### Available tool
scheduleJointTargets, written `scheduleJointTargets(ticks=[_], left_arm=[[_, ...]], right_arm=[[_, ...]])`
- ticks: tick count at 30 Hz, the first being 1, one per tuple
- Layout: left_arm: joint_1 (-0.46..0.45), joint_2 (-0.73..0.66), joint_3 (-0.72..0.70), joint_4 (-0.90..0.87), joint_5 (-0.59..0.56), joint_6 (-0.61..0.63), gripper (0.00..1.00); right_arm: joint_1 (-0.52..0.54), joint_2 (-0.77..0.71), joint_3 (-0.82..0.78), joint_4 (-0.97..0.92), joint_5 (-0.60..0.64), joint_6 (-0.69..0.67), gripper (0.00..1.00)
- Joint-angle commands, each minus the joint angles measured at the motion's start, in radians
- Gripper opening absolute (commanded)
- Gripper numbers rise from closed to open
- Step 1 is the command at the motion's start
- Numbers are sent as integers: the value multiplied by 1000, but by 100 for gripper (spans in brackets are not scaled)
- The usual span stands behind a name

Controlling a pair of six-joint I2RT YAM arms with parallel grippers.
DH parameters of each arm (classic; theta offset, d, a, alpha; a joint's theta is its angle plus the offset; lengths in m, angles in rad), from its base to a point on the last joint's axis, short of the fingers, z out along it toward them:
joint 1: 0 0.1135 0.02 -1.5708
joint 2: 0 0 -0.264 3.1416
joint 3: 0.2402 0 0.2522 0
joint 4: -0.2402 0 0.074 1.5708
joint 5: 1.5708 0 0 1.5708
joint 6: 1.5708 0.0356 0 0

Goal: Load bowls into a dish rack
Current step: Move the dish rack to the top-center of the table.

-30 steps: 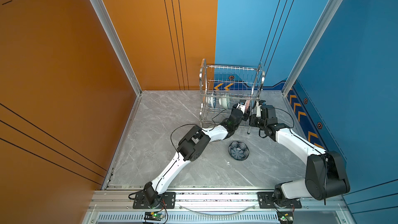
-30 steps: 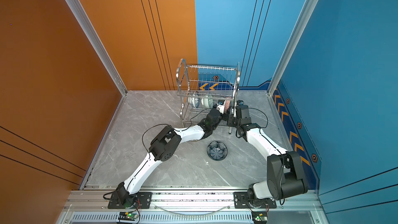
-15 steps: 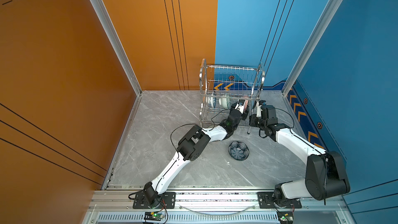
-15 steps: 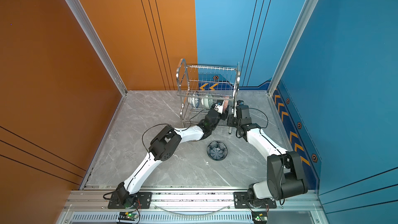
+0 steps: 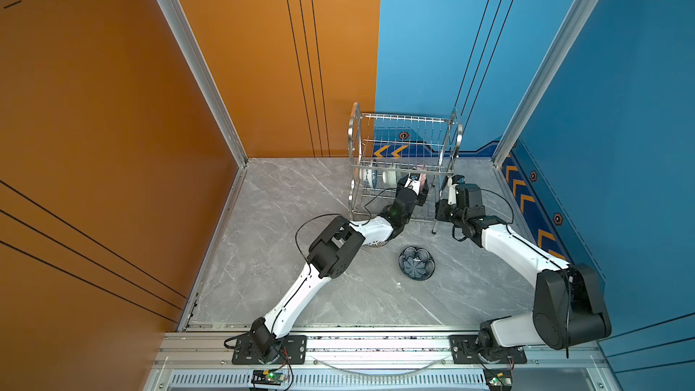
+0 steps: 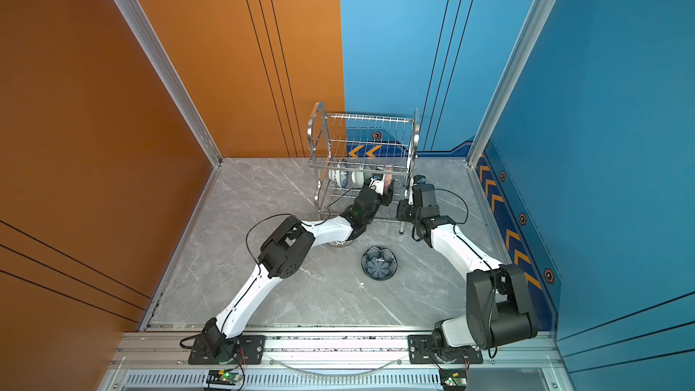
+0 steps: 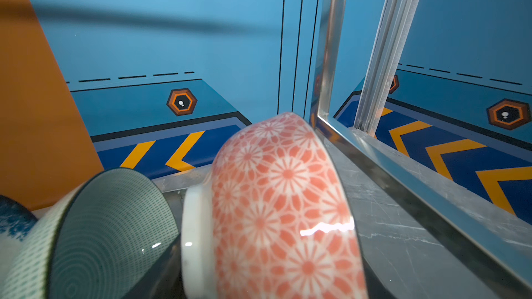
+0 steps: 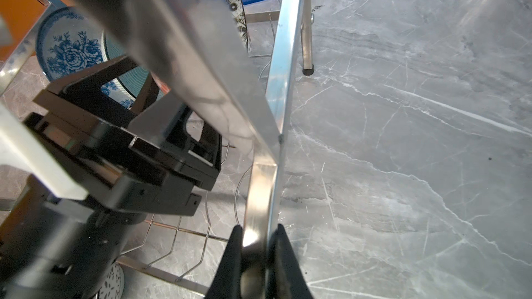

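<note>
The right gripper (image 8: 259, 230) has its jaws clamped on the dish rack (image 5: 350, 144) frame. The left gripper (image 5: 418, 182) is at the reddish bowl (image 7: 282, 197); I cannot tell whether its jaws grip.

Navy bowl (image 5: 416, 263) upright before rack (image 5: 404, 118)

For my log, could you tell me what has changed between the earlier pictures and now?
The left gripper moved a little to the left but stays inside the shiny two-tier steel wire dish rack by the reddish flower-patterned bowl; the right gripper stays shut on the rack's side frame; the dark navy petal-patterned bowl stays on the grey marble surface.
</note>
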Motion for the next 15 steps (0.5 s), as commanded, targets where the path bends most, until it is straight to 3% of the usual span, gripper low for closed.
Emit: scheduleJointTargets(ticks=[1,15], left_arm=[[7,-15,36,12,11,-32,52],[-1,26,110,-84,73,-165,51]], right_arm=[[2,-19,-15,16,-73,49,7],[1,-16,-18,28,-81,51,7]])
